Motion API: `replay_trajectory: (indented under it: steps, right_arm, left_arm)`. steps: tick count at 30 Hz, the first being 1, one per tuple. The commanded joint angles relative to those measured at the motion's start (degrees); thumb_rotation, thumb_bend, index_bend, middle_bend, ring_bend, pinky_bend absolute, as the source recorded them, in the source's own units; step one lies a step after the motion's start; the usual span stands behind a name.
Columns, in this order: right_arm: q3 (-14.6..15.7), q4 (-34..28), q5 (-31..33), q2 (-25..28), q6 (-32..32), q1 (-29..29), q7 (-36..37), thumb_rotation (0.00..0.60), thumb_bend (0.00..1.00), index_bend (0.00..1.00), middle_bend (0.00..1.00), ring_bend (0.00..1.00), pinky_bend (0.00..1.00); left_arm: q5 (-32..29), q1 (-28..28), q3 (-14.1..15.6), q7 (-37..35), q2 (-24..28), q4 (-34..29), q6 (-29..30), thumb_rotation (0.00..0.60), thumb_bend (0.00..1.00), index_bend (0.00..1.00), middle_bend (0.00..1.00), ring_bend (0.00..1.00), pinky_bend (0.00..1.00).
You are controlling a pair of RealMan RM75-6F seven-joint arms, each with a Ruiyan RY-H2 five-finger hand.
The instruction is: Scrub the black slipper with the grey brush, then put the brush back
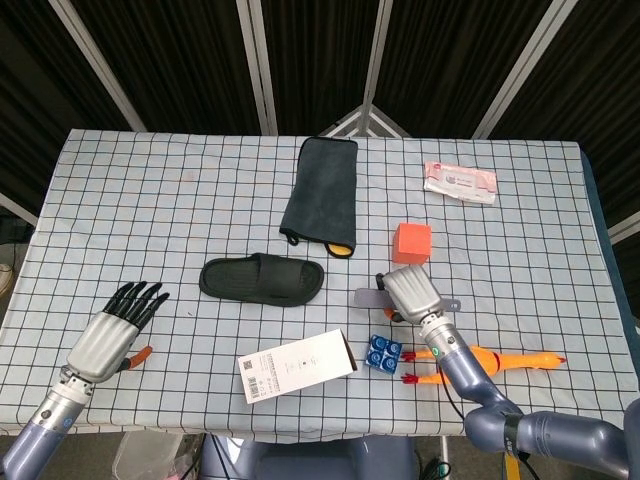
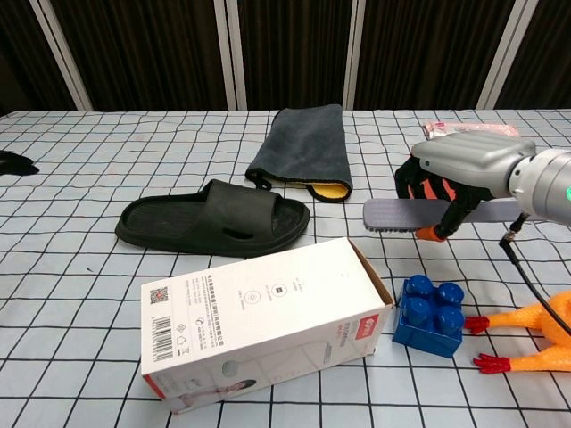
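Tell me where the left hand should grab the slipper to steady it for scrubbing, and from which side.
Probably the heel end of the slipper, its left end in the head view, pressed from above. It lies flat, sole down, with the strap toward its right end, so the open heel is bare. The left hand is open nearby, and the right hand brings the brush from the other side.

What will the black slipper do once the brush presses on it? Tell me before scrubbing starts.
The slipper looks like light moulded foam lying flat on its sole, so it probably won't tip. Nothing holds it: the left hand is off to the side, so it may slide on the table cloth under the brush.
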State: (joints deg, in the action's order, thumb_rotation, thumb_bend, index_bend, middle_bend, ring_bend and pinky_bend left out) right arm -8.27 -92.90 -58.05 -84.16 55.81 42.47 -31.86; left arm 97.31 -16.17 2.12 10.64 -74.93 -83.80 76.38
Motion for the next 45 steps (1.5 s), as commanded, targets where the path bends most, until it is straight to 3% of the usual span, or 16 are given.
replay_trajectory:
  steps: [1, 4, 10, 21, 36, 45]
  right_arm:
    - [-1.4, -3.4, 1.8, 1.2, -1.6, 2.0, -1.4, 0.600, 0.78, 0.93, 0.65, 0.61, 0.70]
    - [-2.0, -4.9, 3.0, 0.9, -2.0, 3.4, -2.6, 0.600, 0.78, 0.93, 0.65, 0.61, 0.70]
    - [-3.1, -6.9, 6.1, 0.0, -2.7, 6.5, -5.0, 0.600, 0.78, 0.93, 0.65, 0.61, 0.70]
    - [-7.1, -4.4, 12.8, -4.1, -4.9, 12.6, -4.0, 0.600, 0.78, 0.93, 0.65, 0.61, 0.70]
    - [-9.7, 4.5, 13.5, -13.0, -4.2, 18.7, -2.3, 0.600, 0.78, 0.93, 0.65, 0.61, 0.70]
    - [-9.5, 12.1, 13.8, -17.6, -5.7, 20.8, -0.8, 0.600, 0.78, 0.93, 0.65, 0.61, 0.70]
  left_arm:
    - [-4.4, -3.1, -1.8, 2.0, 0.8, -2.6, -6.7, 0.552, 0.45, 0.00, 0.05, 0.01, 0.08]
    - [-8.8, -6.0, -3.4, 2.9, 1.6, -5.4, -13.0, 0.546, 0.47, 0.00, 0.05, 0.01, 0.08]
    - [-12.5, -10.2, -5.3, 2.8, 1.3, -8.3, -19.2, 0.543, 0.53, 0.00, 0.05, 0.01, 0.08]
    - [-21.0, -18.0, -7.7, 5.8, -3.8, -5.5, -30.6, 0.541, 0.54, 0.00, 0.06, 0.01, 0.06]
    - [-25.7, -21.0, -5.9, 7.8, -6.6, -0.7, -35.1, 0.542, 0.54, 0.00, 0.06, 0.01, 0.06]
    - [-27.7, -22.2, -5.6, 7.1, -7.0, 2.0, -36.8, 0.535, 0.54, 0.00, 0.06, 0.01, 0.06]
